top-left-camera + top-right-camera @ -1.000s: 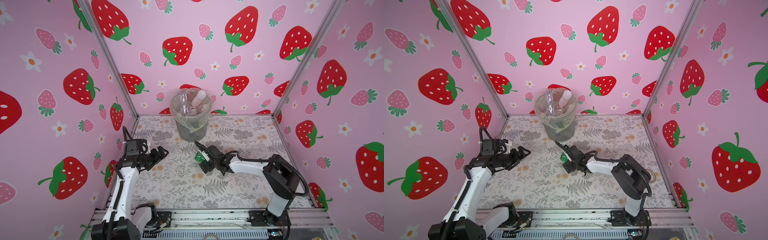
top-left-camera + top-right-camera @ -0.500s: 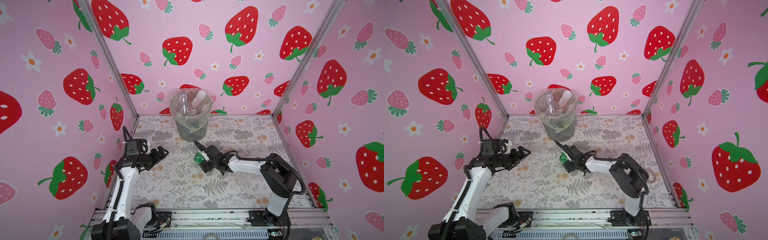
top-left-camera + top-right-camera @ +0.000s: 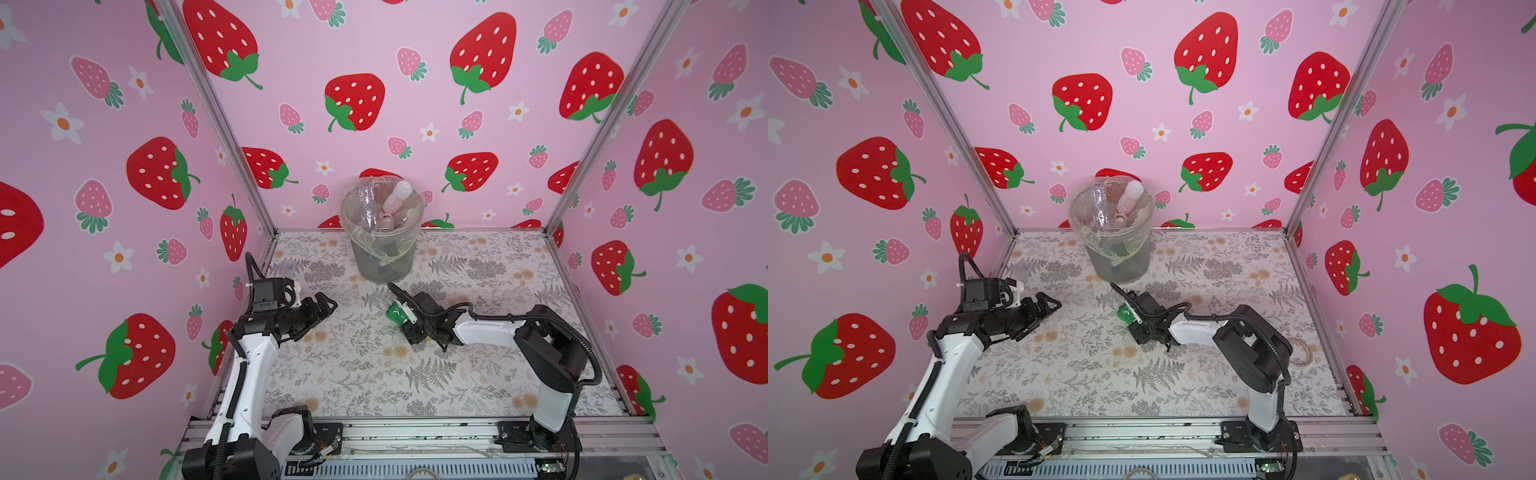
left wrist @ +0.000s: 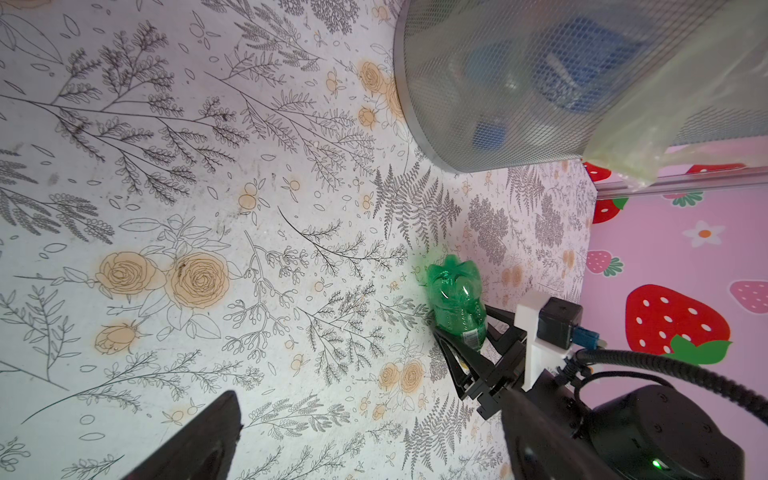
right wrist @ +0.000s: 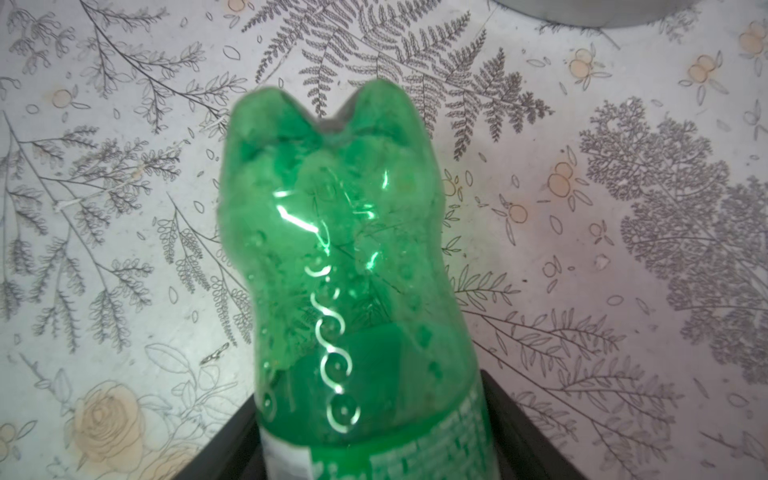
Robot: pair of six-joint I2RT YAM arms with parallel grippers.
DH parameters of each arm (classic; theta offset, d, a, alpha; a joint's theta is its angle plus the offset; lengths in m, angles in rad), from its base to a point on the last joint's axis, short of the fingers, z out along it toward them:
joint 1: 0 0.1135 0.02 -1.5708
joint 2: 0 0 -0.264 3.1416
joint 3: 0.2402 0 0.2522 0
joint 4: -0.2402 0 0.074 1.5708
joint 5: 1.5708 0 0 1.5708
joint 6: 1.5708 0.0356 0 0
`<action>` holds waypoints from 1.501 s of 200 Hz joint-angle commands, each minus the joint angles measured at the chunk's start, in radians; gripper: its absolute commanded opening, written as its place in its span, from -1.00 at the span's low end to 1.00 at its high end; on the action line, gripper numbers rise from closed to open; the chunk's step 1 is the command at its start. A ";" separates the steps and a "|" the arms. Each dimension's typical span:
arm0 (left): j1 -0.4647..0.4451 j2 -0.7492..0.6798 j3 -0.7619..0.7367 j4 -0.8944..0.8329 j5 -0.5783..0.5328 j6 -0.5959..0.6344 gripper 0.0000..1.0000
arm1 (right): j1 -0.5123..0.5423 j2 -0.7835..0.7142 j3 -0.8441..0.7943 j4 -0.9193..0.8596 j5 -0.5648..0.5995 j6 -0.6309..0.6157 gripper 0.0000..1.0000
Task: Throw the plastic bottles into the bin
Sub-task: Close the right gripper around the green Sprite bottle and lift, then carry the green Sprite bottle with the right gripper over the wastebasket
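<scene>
"While you stood watching, what changed?"

"Largest thing first. The round grey bin stood at the back of the flowered mat, with bottles already piled inside and some poking above its rim. In front of it, the right arm had edged a little further onto the green bottle."

"What did that mean for the job?"

"I judged the pick-up was under way. Lifting the bottle and dropping it in the bin were not yet done. It lay on its side on the mat, near the foot of the bin, its base pointing away from the wrist."

"And the fingers?"

"The right gripper had its fingers drawn in against both flanks of the bottle, down by the label, and seemed to pinch it. The left gripper hung off to the left above the mat. Its fingers were spread wide, holding and touching nothing."
</scene>
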 commanded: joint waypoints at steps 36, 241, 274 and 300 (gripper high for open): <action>0.007 -0.016 0.001 -0.005 0.016 0.012 0.98 | -0.003 -0.062 -0.022 0.034 -0.041 0.070 0.18; 0.008 0.000 -0.004 0.008 0.032 0.006 0.98 | 0.002 -0.313 0.119 -0.062 0.032 0.255 0.13; 0.009 -0.004 -0.004 0.008 0.031 0.006 0.98 | 0.001 -0.310 0.227 -0.091 0.064 0.239 0.13; 0.009 -0.007 -0.004 0.006 0.029 0.005 0.98 | 0.000 -0.288 0.328 -0.128 0.125 0.235 0.13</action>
